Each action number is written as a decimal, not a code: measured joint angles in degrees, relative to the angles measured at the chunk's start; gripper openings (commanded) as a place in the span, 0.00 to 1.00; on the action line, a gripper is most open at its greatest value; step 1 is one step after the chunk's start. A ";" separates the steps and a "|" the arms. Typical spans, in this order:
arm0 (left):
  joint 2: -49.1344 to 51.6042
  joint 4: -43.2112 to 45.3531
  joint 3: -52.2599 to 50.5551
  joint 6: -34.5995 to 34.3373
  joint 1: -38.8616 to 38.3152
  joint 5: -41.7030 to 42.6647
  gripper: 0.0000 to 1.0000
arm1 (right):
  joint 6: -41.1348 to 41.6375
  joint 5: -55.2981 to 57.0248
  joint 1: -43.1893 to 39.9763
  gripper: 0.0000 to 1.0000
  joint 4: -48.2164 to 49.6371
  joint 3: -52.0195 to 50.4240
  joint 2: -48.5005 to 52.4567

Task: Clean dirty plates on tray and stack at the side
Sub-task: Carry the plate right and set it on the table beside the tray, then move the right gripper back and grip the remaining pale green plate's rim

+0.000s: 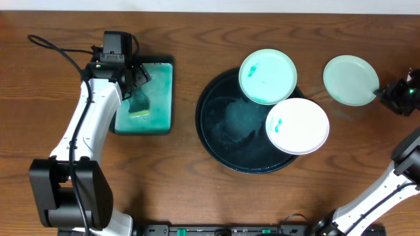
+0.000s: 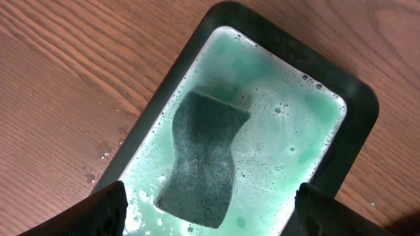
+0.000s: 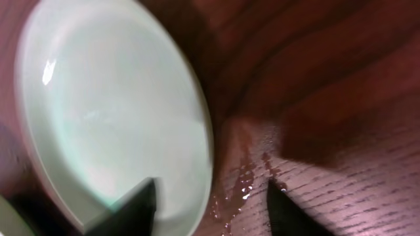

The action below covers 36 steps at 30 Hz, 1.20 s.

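Wood table (image 3: 367,196) seemingly wet beside mint plate (image 3: 111,111), wrist-view only.

The overhead camera looks straight down on the whole desk (image 1: 197,196) from well above. The left wrist camera looks down from close by at the soapy rectangular tray (image 2: 357,124) and sponge (image 2: 200,160), which also show overhead at left. The right wrist camera sits very near 1 mint plate (image 3: 111,111), blurred; overhead shows this plate at far right.

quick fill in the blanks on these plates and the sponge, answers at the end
The black tray holds ___ plates.
The left gripper hangs open over the ___.
On the tray, one plate is mint, the other plate is ___.
The right gripper is at a third plate, on the wooden ___.
Missing: two; sponge; white; table
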 measured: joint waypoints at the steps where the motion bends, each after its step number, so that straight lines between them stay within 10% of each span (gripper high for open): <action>1: 0.00 0.00 0.00 0.00 0.00 0.00 0.82 | -0.09 -0.39 0.00 0.69 -0.13 0.00 -0.15; 18: 0.00 0.00 0.00 0.00 0.00 0.00 0.82 | -7.91 -2.27 12.11 0.89 0.90 0.28 -20.11; 36: 0.00 -0.28 0.00 0.00 0.00 0.00 0.82 | -13.05 11.45 36.61 0.90 1.99 0.26 -6.86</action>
